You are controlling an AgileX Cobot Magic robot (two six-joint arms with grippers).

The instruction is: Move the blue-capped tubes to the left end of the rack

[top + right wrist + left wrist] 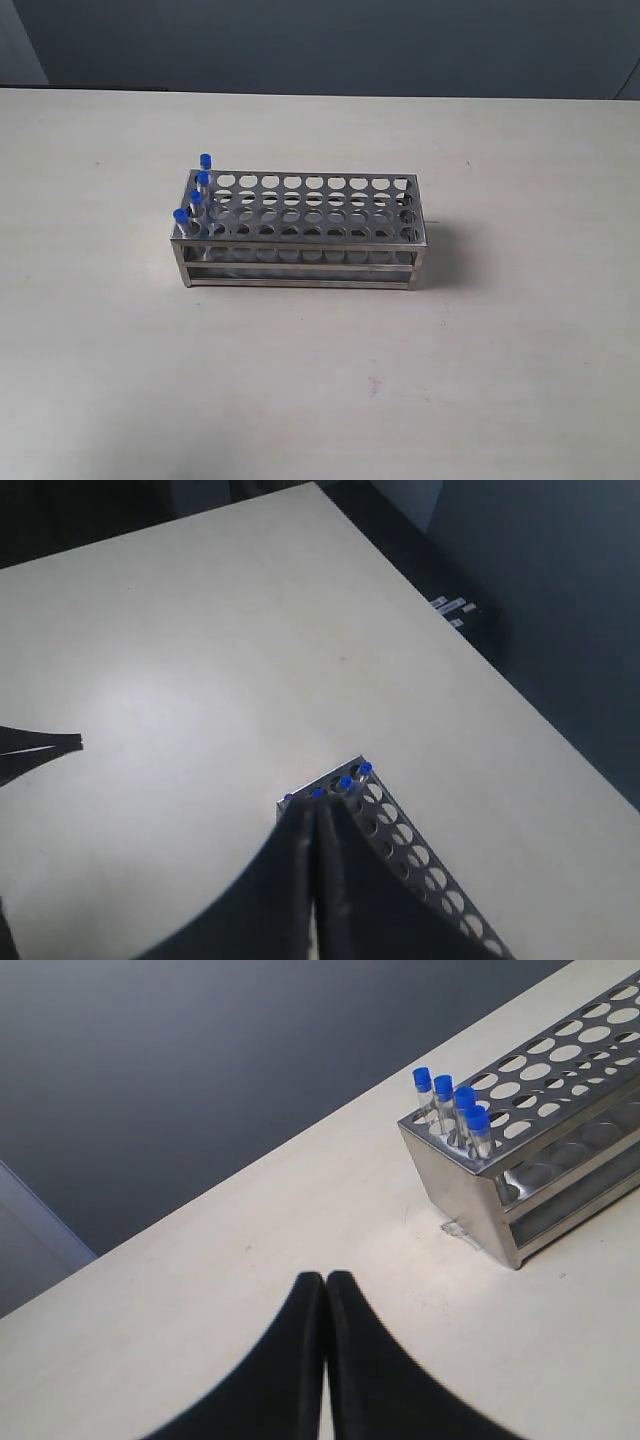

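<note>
On one rack [300,268], left end — four blue-capped tubes [196,197]

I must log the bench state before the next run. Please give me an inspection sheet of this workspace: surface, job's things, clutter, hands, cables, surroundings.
Surface: pale table, a few faint marks.
Job's things: steel rack stands mid-table; four blue-capped tubes stand upright in its left end column, one per row.
Clutter: nothing seen.
Hands: left hand shut and empty, above the table, apart from the rack; right hand shut and empty, raised, touching nothing.
Cables: nothing seen.
Surroundings: dark wall behind the table.
</note>
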